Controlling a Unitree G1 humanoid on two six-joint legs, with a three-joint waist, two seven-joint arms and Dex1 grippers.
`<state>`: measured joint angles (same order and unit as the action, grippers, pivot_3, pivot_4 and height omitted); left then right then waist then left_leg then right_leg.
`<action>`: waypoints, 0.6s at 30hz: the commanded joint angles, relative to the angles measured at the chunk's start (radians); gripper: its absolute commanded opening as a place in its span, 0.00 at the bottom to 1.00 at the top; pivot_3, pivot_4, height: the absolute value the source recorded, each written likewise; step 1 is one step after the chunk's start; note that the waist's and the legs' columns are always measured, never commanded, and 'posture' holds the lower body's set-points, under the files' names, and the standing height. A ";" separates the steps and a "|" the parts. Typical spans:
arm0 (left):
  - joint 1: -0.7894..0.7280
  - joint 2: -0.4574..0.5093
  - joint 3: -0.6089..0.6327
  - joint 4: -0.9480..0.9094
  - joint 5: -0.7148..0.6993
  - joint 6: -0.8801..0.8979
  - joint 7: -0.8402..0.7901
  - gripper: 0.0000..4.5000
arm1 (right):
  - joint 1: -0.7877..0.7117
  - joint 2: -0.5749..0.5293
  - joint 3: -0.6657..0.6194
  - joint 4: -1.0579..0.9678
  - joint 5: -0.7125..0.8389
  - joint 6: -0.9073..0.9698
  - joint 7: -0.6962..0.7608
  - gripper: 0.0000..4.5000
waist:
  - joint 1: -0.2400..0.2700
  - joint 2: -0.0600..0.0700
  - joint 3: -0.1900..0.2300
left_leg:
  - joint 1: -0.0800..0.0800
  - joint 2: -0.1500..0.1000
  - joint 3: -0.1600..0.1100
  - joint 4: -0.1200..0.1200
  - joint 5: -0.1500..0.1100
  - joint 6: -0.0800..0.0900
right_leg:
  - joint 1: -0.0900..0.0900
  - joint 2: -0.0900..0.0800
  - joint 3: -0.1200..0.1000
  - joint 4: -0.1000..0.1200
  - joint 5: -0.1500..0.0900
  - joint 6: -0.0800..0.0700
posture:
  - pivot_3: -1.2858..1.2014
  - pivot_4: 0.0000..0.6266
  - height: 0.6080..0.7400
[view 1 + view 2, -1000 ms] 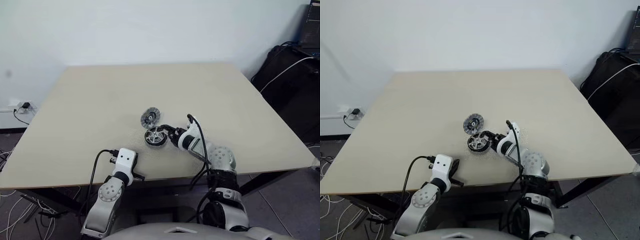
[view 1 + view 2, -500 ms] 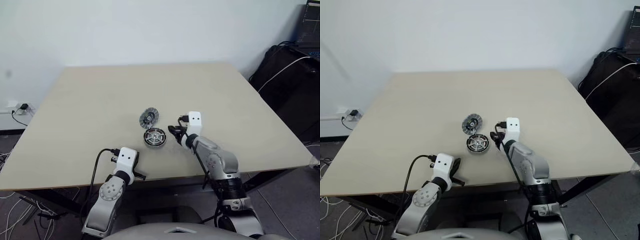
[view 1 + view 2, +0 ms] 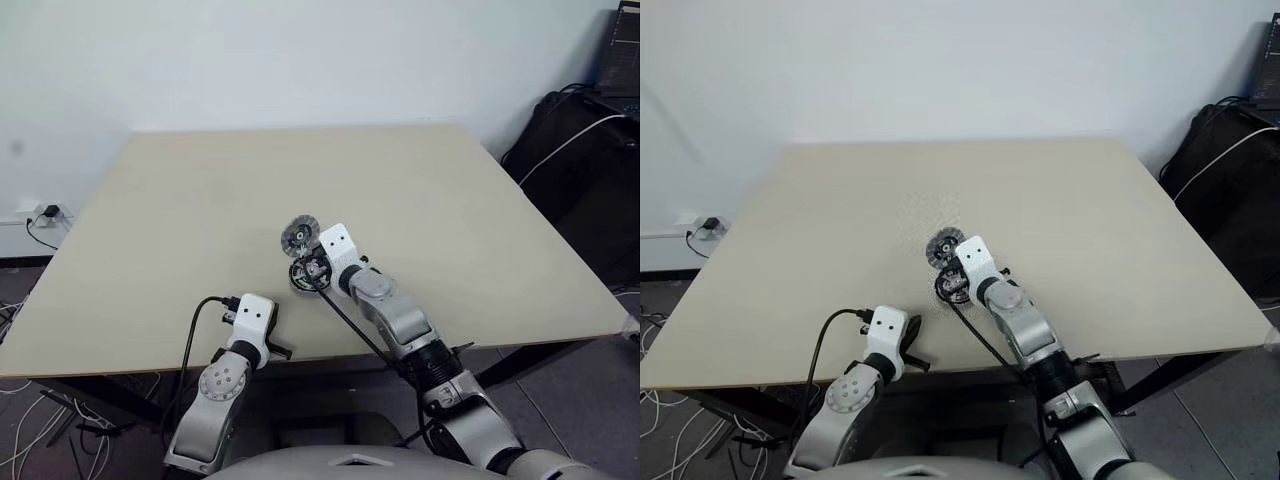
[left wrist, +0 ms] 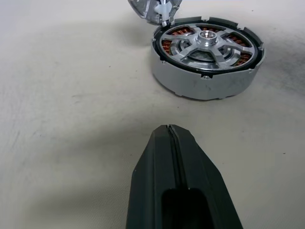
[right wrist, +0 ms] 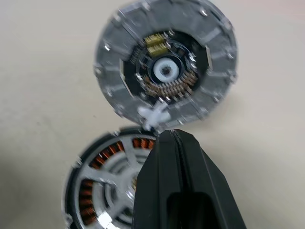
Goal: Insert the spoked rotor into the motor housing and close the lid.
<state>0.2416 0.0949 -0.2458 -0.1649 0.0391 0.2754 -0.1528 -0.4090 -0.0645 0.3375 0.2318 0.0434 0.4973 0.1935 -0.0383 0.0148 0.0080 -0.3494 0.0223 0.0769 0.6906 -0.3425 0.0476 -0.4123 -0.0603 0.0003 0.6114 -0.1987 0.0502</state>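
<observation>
Housing (image 4: 206, 57) sits flat on desk (image 3: 200, 200), near front-centre. Rotor (image 4: 205, 44) seated inside housing: silvery spokes and hub over copper windings. Lid (image 5: 166, 69) lies on desk just behind housing, rims near-touching or touching, hard to tell; inner face with gear-like ring and white hub faces up. Right end effector (image 5: 175, 143) has fingers pressed together, empty, hovering over housing's far rim. Left end effector (image 4: 170, 136) also pinched together, empty, near desk's front edge, short of housing.
</observation>
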 commanded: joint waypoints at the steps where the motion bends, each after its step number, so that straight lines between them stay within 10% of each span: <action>1: -0.005 -0.007 0.003 -0.034 0.004 -0.019 0.008 0.00 | -0.017 0.016 -0.005 0.028 -0.020 -0.017 0.018 0.01 | 0.001 0.000 0.000 | 0.000 0.000 0.000 0.000 0.000 0.000 | 0.000 0.000 0.000 0.000 0.000 0.000 | 0.52 0.00 1.00; 18: -0.004 -0.011 0.001 -0.030 0.003 -0.020 0.010 0.00 | -0.013 -0.055 0.014 -0.083 -0.053 0.025 0.176 0.01 | 0.000 0.000 -0.001 | 0.001 0.000 0.000 0.000 -0.001 0.001 | 0.001 0.000 0.000 0.000 0.000 0.000 | 0.52 0.00 1.00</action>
<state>0.2497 0.0894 -0.2432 -0.1649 0.0391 0.2753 -0.1455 -0.4019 -0.1013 0.3427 0.2279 0.0019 0.5355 0.3252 -0.0381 0.0144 0.0075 -0.3481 0.0221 0.0767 0.6906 -0.3430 0.0484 -0.4111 -0.0604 0.0002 0.6117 -0.1987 0.0501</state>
